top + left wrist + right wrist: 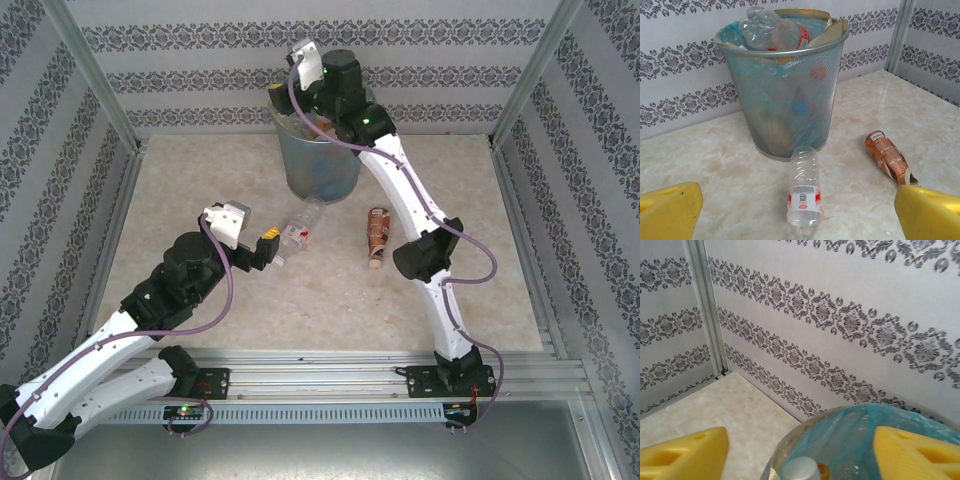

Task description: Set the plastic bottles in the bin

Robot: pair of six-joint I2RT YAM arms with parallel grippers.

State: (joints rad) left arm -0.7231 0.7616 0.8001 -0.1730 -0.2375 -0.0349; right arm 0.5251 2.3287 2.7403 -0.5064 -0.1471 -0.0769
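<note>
On my overhead view the bin (320, 165) stands at the 12 o'clock end of the surface (200, 290), close to the back wall. It is lined in light blue and well filled. From the left wrist camera I see a clear bottle with a red label (770, 30) lying across the top of the load.

Two plastic bottles lie on the surface. A clear one with a red-and-white label (300, 228) rests at the bin's 6 o'clock, near its foot. A crushed brown-labelled one (377, 235) lies at that bottle's 3 o'clock, apart from it.

My left pincer (270, 245) sits at the clear bottle's 8 o'clock, just beside it, fingers spread wide and gripping nothing.

My right pincer (800, 452) hangs over the bin's mouth, fingers apart with nothing between them. A white cap (800, 470) shows below it inside the liner.
</note>
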